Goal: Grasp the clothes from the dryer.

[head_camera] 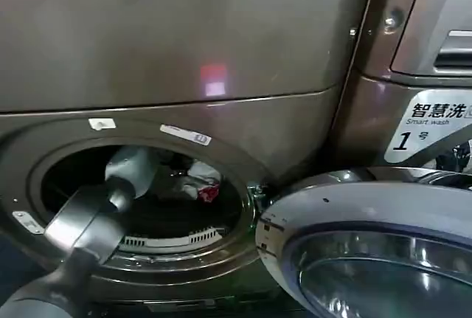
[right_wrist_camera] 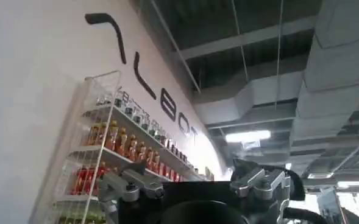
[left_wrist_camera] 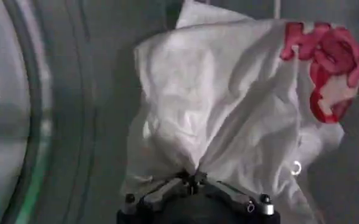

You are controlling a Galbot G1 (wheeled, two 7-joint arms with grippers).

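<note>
Bronze-brown metal took up the head view: the dryer (head_camera: 184, 45) with its plain flat top panel, and just beside it on the right a like-coloured machine (head_camera: 413, 89) bearing a "Smart wash" sticker (head_camera: 431, 122). The dryer's door (head_camera: 369, 251) stood swung wide open to the right, silver rim and dark glass facing the camera, and the round opening was unobstructed.

Left arm (head_camera: 81, 237) reached from the lower left through the opening into the drum. The clothes (head_camera: 198, 181) lay inside, toward the back — a small white and light-grey bundle with a red patch.

Left wrist view: left gripper (left_wrist_camera: 192, 181) had its fingers drawn together on a gathered fold of the clothes (left_wrist_camera: 228, 103); white fabric puckered at the pinch point and spread away from it, the red patch at the far edge. The grey drum wall (left_wrist_camera: 100, 91) curved behind the bundle.

Right wrist view: right gripper (right_wrist_camera: 194, 182) was well away from the dryer, pointing up toward a ceiling with ducts and lights — fingers spread apart, nothing between them. A white wire shelf rack (right_wrist_camera: 124, 152) of bottles hung on the wall beyond it.
</note>
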